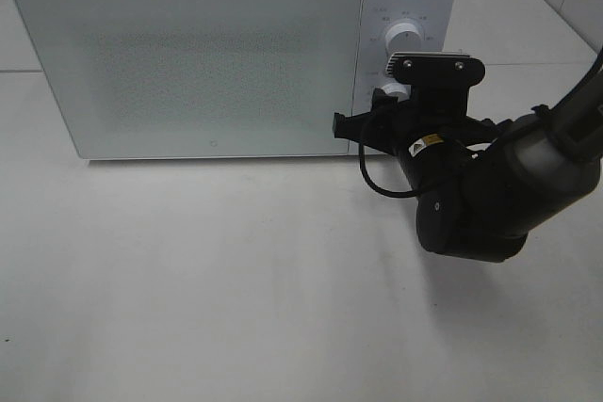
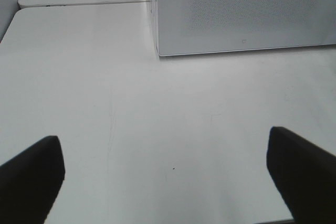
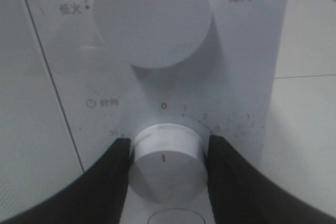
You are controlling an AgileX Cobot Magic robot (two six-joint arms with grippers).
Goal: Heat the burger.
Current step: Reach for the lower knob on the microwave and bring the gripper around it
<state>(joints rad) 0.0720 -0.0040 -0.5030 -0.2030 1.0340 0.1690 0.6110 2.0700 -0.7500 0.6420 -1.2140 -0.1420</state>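
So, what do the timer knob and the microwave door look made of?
The timer knob: probably matte white plastic; smooth face with a red marker line. The microwave door: likely glass or glossy plastic panel; fine dotted mesh shows behind it.

Right arm comes in from the right side, elbow bent. Its wrist sits low, with the tool pointing roughly level and forward, away from the base. Right gripper is clamped on the lower dial, with both black fingers touching its rim, one on each side. Left gripper is spread wide and holds nothing, angled down and forward. Only its two dark fingertips are visible, well apart.
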